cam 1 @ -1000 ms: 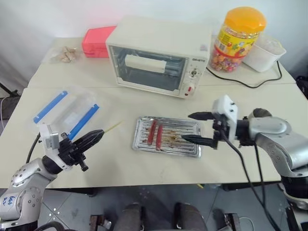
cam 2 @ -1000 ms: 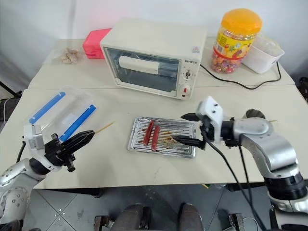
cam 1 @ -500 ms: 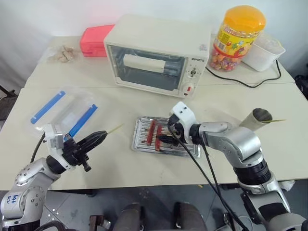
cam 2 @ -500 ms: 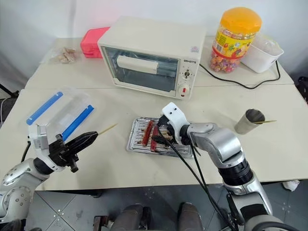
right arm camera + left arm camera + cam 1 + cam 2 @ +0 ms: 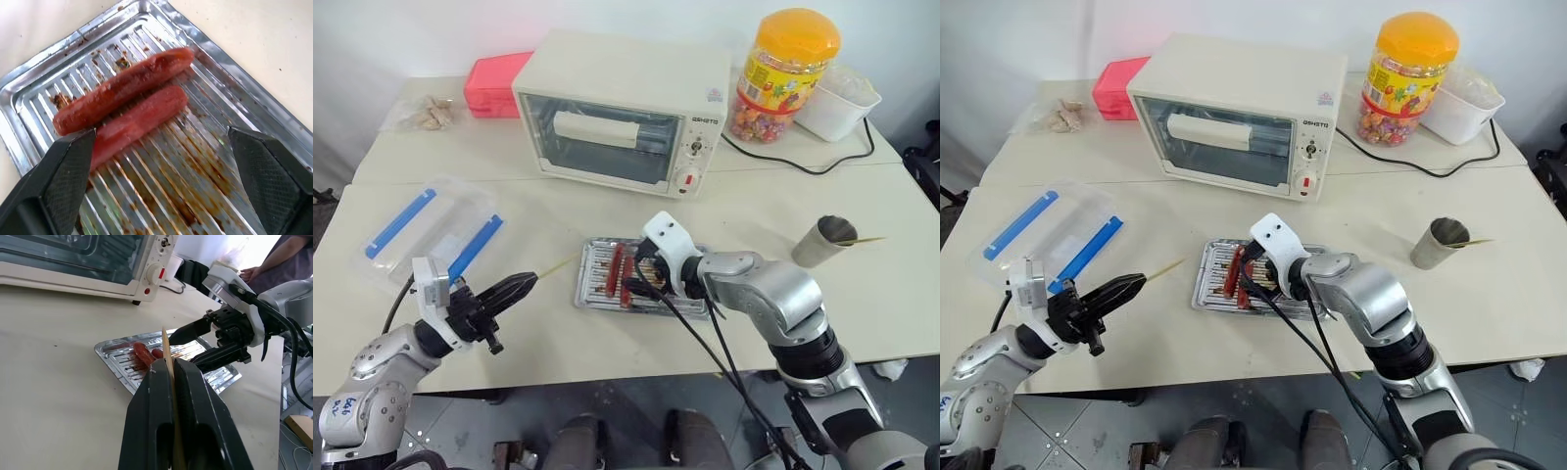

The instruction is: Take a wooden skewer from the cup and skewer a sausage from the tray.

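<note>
While my left gripper [image 5: 514,287] stays out of it for now, pressed tight on the wooden skewer [image 5: 556,264] with the pale tip poking out toward the tray [image 5: 592,297], my right gripper [image 5: 161,161] hangs spread wide just above the ridged metal. Two sausages [image 5: 122,88] lie side by side at the tray's left end, touching along their length, and my black fingers [image 5: 63,176] straddle the nearer one [image 5: 137,120]. I judge the job now is to pin that sausage so the stick can go in lengthwise. To do it well, I want one finger slipped into the seam between the pair, so I close on one alone, and a grip around the middle, leaving an end free and facing the skewer tip. Greasy skin may slide, so I should close gently. Off on the tabletop to my right, the cup [image 5: 827,241] stands well apart.
</note>
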`<state>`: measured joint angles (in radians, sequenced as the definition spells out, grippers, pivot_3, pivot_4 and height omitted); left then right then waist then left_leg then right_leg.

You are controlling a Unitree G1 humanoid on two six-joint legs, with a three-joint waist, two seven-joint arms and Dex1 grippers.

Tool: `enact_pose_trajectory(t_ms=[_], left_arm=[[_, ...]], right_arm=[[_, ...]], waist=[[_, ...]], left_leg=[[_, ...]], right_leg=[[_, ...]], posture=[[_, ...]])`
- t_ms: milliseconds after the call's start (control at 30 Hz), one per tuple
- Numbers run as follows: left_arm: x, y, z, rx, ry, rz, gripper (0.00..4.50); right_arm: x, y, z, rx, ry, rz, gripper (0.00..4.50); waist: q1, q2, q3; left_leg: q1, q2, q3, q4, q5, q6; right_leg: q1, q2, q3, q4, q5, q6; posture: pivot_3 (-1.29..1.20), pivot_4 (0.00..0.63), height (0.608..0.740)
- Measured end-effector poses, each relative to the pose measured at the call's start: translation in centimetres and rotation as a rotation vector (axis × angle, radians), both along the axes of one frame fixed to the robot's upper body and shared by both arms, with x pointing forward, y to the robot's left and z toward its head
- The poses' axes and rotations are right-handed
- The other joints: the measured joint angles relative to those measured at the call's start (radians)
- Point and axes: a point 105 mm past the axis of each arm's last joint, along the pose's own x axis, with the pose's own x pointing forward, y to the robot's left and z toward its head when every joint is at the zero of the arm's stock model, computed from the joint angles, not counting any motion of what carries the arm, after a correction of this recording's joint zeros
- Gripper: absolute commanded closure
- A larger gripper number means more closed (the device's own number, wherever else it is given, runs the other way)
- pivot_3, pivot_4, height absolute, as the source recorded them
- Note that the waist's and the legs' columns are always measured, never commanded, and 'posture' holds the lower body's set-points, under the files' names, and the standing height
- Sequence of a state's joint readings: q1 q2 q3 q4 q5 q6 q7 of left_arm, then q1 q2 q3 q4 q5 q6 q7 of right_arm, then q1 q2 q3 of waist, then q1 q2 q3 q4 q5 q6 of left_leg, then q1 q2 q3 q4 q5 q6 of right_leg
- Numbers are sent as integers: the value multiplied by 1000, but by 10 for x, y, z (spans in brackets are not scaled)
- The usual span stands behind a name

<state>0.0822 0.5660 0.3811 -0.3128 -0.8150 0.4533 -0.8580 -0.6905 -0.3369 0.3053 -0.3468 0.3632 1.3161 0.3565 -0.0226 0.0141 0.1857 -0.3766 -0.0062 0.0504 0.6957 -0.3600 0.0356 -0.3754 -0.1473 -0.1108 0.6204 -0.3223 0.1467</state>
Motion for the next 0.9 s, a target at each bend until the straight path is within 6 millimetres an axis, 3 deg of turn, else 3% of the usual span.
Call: enact_pose_trajectory(t_ms=[400, 500, 833, 900], left_arm=[[-1, -1, -3, -1, 10, -8, 4500], [-1, -1, -2, -1, 9, -8, 4500], [0, -2, -1, -1, 6, -7, 4500], [0, -2, -1, 0, 5, -6, 4500]], right_arm=[[-7, 9, -7, -50, 33, 32, 75], [-7, 6, -9, -79, 13, 48, 654], [-4, -6, -8, -114, -15, 77, 4045], [-4, -9, -7, -122, -17, 94, 4299]], waist=[[-5, 0, 0], [-5, 0, 0], [-5, 0, 0], [-3, 0, 0]], left_leg=[[0, 0, 0, -1, 0, 0], [0, 0, 0, -1, 0, 0], [0, 0, 0, -1, 0, 0], [0, 0, 0, -1, 0, 0]], right_leg=[[-1, 0, 0, 0, 0, 0], [-1, 0, 0, 0, 0, 0], [-1, 0, 0, -1, 0, 0], [-1, 0, 0, 0, 0, 0]], posture=[[0, 150, 740], [0, 150, 740], [0, 150, 740], [0, 150, 740]])
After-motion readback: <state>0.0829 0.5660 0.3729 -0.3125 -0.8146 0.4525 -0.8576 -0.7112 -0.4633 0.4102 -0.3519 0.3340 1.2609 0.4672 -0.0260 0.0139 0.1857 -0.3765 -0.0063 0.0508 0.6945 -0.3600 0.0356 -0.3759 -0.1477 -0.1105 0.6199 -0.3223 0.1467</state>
